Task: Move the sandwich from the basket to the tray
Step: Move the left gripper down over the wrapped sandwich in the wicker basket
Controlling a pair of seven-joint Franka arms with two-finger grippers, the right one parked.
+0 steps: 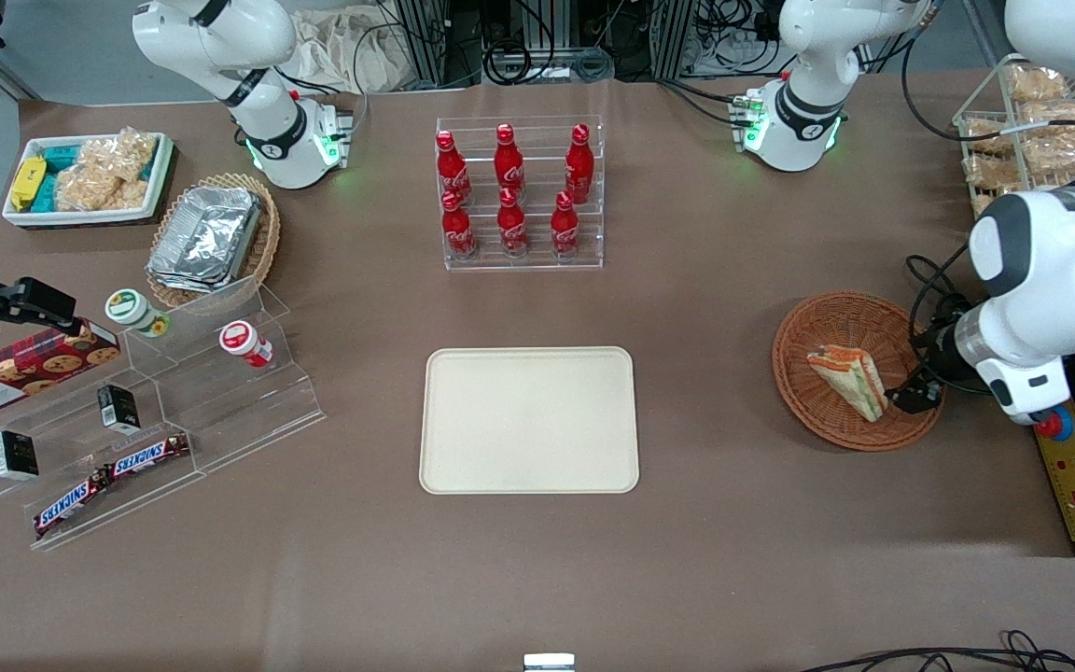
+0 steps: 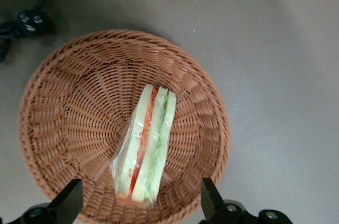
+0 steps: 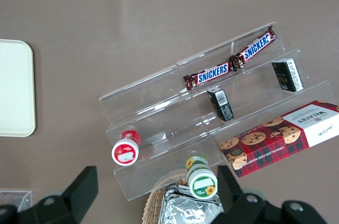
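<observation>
Front view: the sandwich [image 1: 848,379] lay in the reddish-brown basket [image 1: 817,327], wrapped in clear film, its orange and green filling edge showing. The basket sat on the brown bench [image 1: 733,560] toward the working arm's end, well apart from the tray [image 1: 529,420]. The cream tray lay flat near the middle of the bench, bare, nearer the front camera than the clear rack of red cola bottles [image 1: 511,191]. The claw [image 1: 911,397] showed against the basket's rim on the working arm's side, seeming from here just beside the sandwich; I could not tell whether it touched the basket.

Left wrist view: looking straight down into the basket [image 2: 69,102], the sandwich [image 2: 145,144] rested on its woven floor, one end close to the basket's wall. The claw [image 2: 140,203] was spread wide, its two dark fingers [image 2: 69,197] standing to either side of the sandwich's end and clear of it. It had hold of nothing.

Right wrist view: a corner of the tray [image 3: 15,89] showed, bare, apart from a clear stepped stand [image 3: 159,123] carrying two Snickers bars [image 3: 229,63], small dark boxes, a red-lidded and a green-lidded cup, and a box of Walkers cookies [image 3: 280,136].
</observation>
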